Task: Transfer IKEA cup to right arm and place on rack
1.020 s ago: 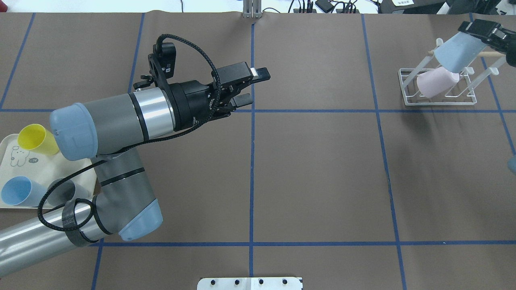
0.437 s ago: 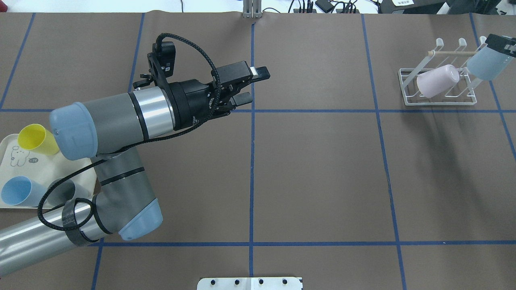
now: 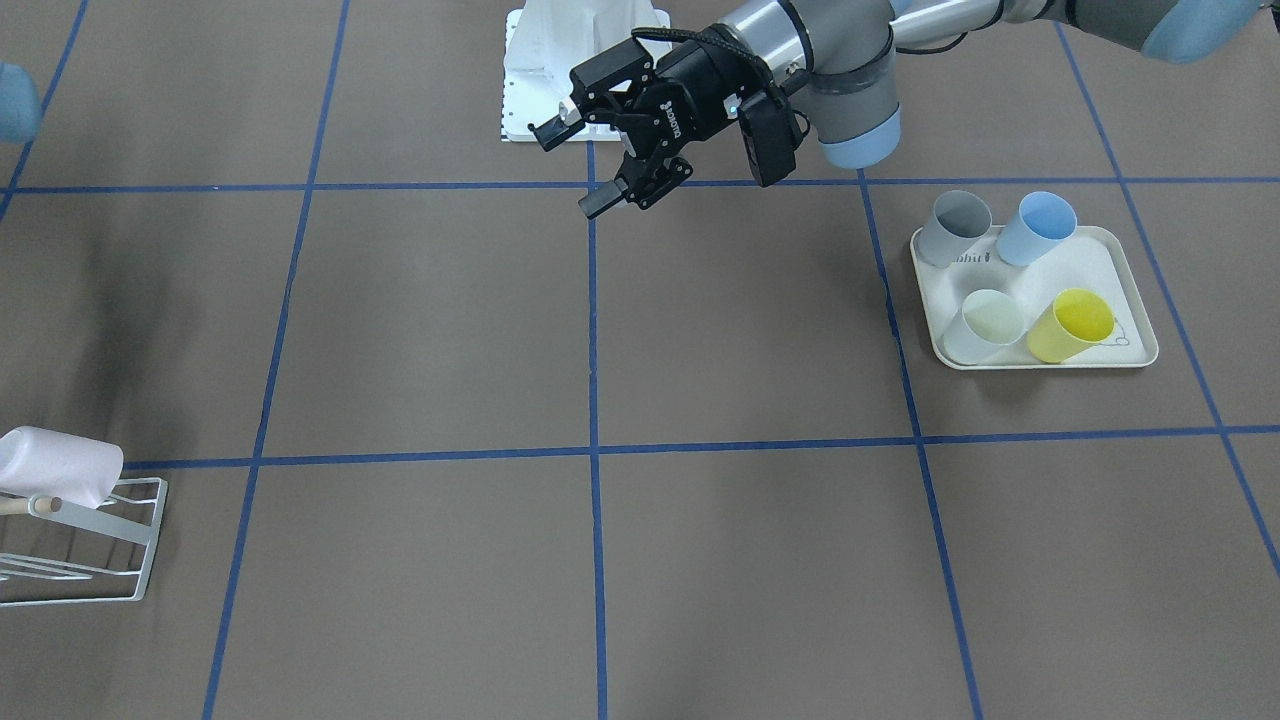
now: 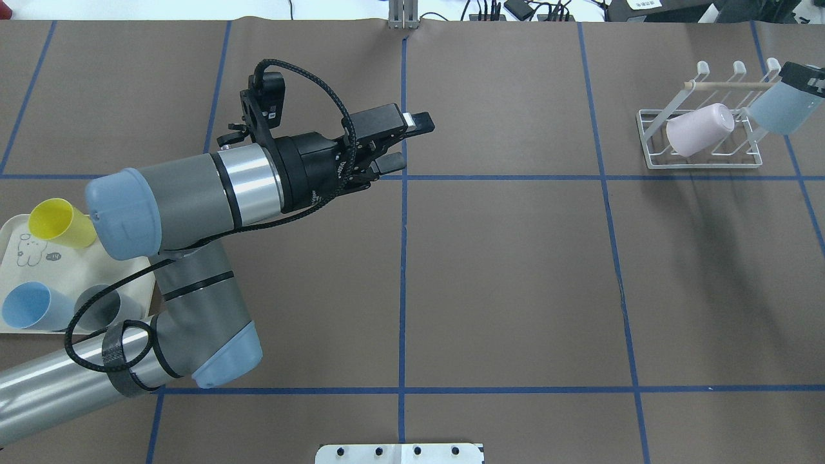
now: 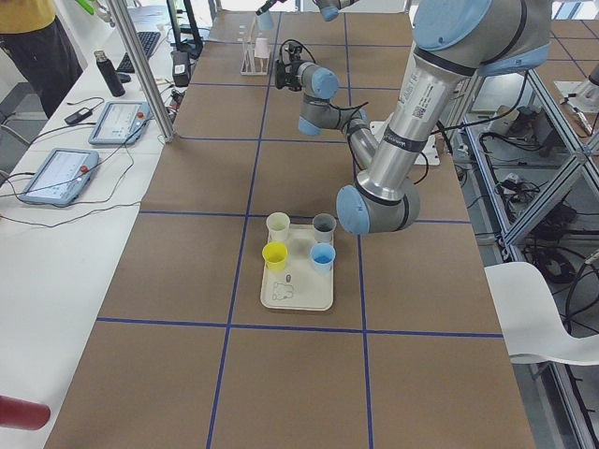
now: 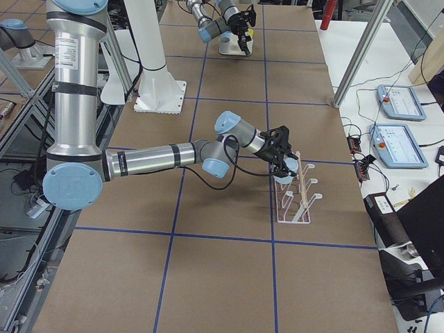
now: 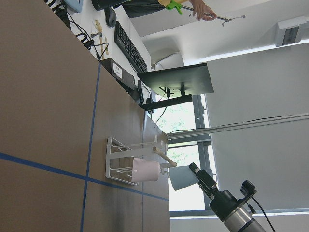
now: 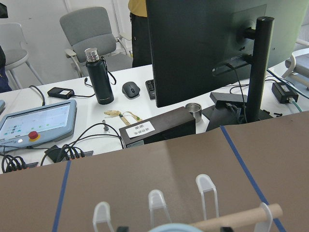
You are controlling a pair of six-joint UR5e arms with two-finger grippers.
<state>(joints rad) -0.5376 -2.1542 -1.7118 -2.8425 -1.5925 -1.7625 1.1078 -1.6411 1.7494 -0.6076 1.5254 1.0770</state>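
Past the handover, short of placing: blue cup (image 4: pixel 783 109) tilted at the right end of the rack (image 4: pixel 702 166), near the far right corner of the table (image 4: pixel 515 290), seemingly pinched at its base by the right gripper (image 4: pixel 798 76), not yet on a prong. Pink cup (image 4: pixel 699 129) already hung there. Left gripper (image 4: pixel 407 140) spread wide, empty, stretched level over the table's middle. Four cups waiting on the tray (image 3: pixel 1050 365).

The tray (image 4: pixel 38 274) is sitting at the table's (image 4: pixel 515 290) left edge, carrying four cups (image 3: pixel 1070 325) in two pairs. The rack (image 4: pixel 702 165) is standing in the far right corner, with another cup (image 4: pixel 699 129) lying tilted on its prongs. The IKEA cup (image 4: pixel 781 109) is hanging at the rack's right end, in the right gripper (image 4: pixel 799 77).
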